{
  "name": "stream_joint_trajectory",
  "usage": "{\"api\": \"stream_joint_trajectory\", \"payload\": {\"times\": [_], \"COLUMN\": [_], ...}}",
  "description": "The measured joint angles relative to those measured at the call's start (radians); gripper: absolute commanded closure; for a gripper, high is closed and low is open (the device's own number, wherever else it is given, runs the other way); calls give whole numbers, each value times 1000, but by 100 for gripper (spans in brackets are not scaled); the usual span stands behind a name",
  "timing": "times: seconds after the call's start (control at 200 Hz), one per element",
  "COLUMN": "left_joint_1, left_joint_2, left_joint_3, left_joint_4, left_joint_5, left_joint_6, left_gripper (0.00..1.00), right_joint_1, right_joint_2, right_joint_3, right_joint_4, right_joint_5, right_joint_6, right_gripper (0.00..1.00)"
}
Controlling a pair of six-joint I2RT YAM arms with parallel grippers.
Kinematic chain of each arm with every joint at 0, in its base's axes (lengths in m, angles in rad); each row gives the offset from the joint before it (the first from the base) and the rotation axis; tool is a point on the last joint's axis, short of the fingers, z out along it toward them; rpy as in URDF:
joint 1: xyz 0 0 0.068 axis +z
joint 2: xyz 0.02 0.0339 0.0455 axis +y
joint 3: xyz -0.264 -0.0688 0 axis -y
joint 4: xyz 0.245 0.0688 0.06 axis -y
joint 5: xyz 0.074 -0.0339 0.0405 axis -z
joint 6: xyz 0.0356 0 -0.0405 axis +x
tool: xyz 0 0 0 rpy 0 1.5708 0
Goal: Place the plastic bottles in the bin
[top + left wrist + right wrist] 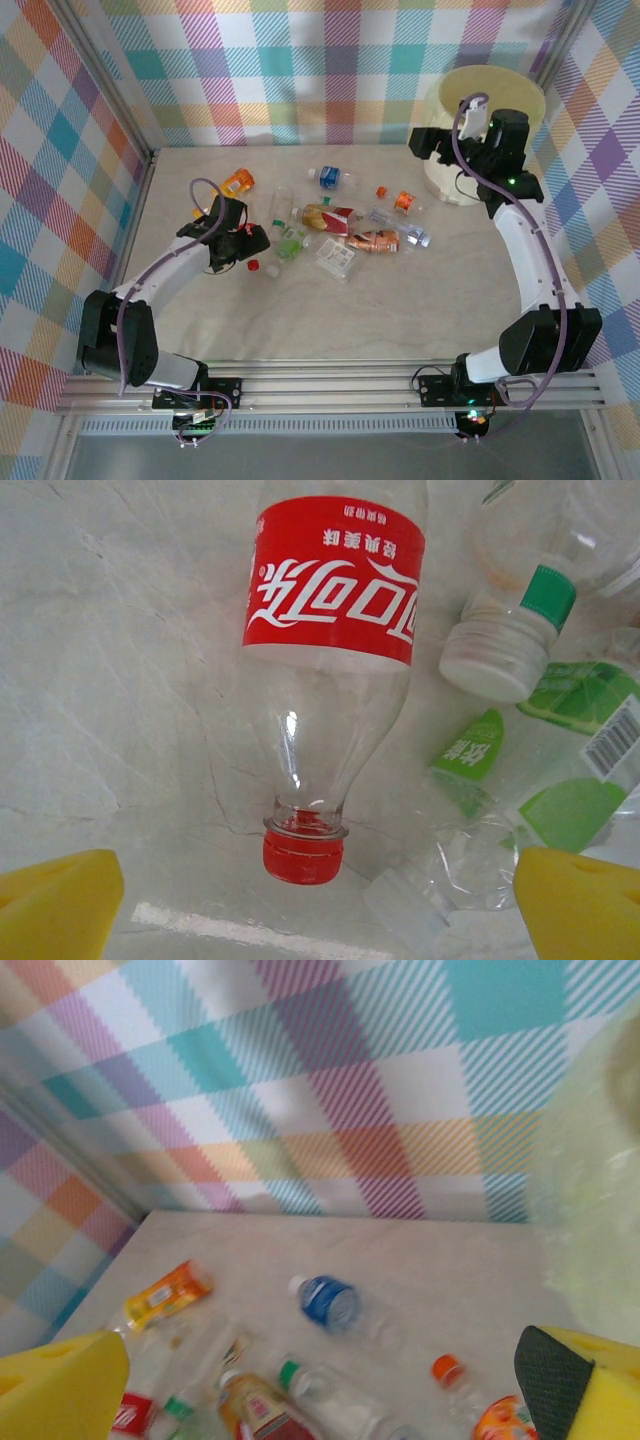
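Note:
Several plastic bottles lie scattered mid-table, among them an orange one point(238, 181), a blue-labelled one point(327, 177) and a green-labelled one point(291, 241). My left gripper point(256, 241) hangs open just over the table, at the left edge of the pile. In the left wrist view a clear bottle with a red label point(330, 650) lies ahead of the left gripper point(320, 910), its red cap point(303, 856) toward the open yellow fingers point(55, 900). My right gripper point(421, 140) stands open and empty beside the cream-yellow bin point(446, 181). The right wrist view shows the bin point(600, 1180) blurred at its right edge.
Checked walls close the table in at the back and both sides. A loose red cap point(254, 266) and a white cap point(272, 270) lie near the left gripper. The right wrist view looks down on the blue-labelled bottle point(330, 1301) and the orange bottle point(166, 1295).

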Motion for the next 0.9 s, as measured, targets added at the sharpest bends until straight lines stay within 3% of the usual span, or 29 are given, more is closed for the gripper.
{"api": "stream_joint_trajectory", "payload": {"times": [0.27,0.565,0.905], "left_joint_1": [9,33,34], "left_joint_2": [114,244,367], "left_joint_3": [14,98,156], "left_joint_4": [11,29,45], "left_joint_5": [29,55,56], "left_joint_6": [82,158,191], "left_gripper": [7,17,23], "right_joint_1": [148,152,152], "right_joint_2": [-70,-105,-152], "right_joint_3": [-153,-243,-244], "right_joint_4": [23,19,21], "right_joint_5": [-23,-6,19], "right_joint_6": [0,43,50], "right_gripper": [0,0,0]}}
